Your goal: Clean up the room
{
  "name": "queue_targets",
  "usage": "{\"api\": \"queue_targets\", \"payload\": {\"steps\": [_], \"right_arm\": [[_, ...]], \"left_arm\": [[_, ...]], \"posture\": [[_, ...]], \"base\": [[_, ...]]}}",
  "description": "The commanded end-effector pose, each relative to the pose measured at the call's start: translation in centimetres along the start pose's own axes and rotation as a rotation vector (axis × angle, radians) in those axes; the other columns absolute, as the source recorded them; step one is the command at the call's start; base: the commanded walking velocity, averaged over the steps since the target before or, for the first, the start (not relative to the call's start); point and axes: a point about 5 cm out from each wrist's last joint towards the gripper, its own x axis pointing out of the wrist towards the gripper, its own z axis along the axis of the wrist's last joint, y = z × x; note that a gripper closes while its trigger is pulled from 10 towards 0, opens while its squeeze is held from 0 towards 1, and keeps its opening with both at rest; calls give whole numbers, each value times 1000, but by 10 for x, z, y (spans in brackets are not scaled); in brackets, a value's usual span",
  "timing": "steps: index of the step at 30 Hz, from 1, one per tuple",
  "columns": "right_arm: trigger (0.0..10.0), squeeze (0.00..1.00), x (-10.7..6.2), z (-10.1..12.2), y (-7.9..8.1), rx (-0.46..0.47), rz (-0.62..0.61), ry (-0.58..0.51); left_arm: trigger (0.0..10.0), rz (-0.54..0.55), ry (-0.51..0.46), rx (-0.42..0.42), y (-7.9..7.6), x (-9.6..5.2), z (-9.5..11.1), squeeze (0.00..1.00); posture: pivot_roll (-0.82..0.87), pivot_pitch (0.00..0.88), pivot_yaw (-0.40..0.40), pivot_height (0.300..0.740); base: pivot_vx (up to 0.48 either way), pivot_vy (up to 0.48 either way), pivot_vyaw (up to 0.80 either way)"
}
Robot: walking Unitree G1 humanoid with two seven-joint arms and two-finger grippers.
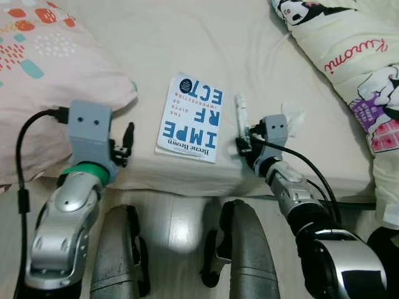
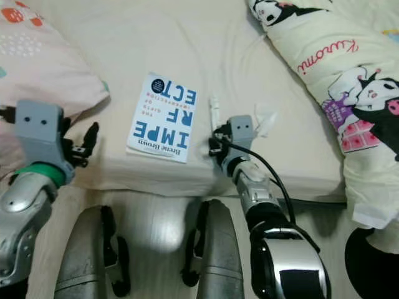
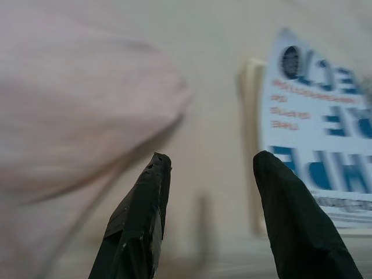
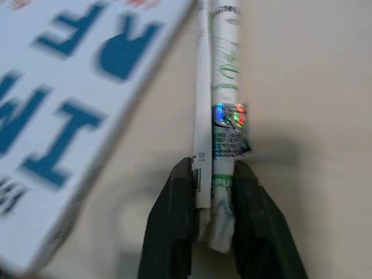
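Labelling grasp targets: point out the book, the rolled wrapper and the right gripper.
book (image 1: 190, 116), left eye view, middle of cover.
rolled wrapper (image 4: 225, 99), right wrist view, printed mid-length.
right gripper (image 4: 212, 192), right wrist view, between fingertips, shut on the wrapper.

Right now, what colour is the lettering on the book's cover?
Mostly blue on white, with small red lines; the book shows best in the left eye view.

Bedroom in a home: cream-sheeted bed (image 1: 249, 50), pink patterned pillow (image 1: 50, 75) at 10 o'clock, cartoon-print cream duvet (image 1: 349, 62) at 2 o'clock, white-and-blue paperback book (image 1: 190, 117) at centre
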Motion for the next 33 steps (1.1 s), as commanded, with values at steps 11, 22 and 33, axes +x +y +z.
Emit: {"api": "queue_targets", "payload": {"steps": [11, 22, 33], "right_arm": [[0, 0, -24, 20, 28, -104, 245, -265], [10000, 0, -35, 36, 68, -142, 346, -411], [10000, 0, -40, 32, 96, -124, 497, -352]], "left_arm": [[10000, -206, 163, -278, -24, 13, -15, 306], [10000, -376, 157, -590, -46, 24, 4, 1000], [10000, -549, 38, -672, -59, 22, 32, 0]], "posture": [[-19, 230, -22, 592], [-44, 186, -3, 592], [-35, 182, -13, 592]], "base": [[0, 0, 0], [0, 0, 0], [0, 0, 0]]}}
